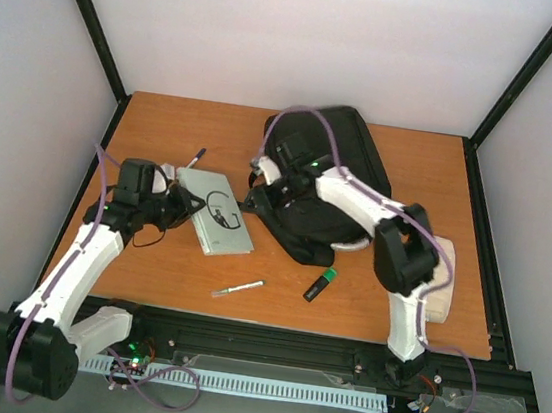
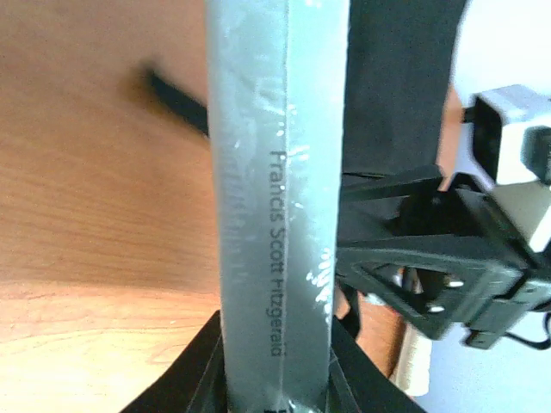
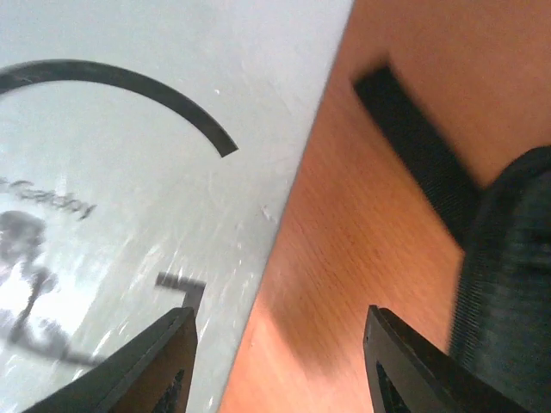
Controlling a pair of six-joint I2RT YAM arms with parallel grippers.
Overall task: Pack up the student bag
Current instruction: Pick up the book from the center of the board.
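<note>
Jaws of the left gripper were pressed against both sides of a grey book, pinching it at the spine, where the author's name read lengthwise. The student bag lay on the far middle of the wooden table, just right of the book, with a black strap trailing onto the wood. The right gripper hung low between book and bag, its fingers spread apart with the book's edge and bare tabletop between them. Nearer the arms lay a pale pen and a black highlighter with a green cap. A second pen lay beyond the book, and a cream pouch sat behind the right arm.
</note>
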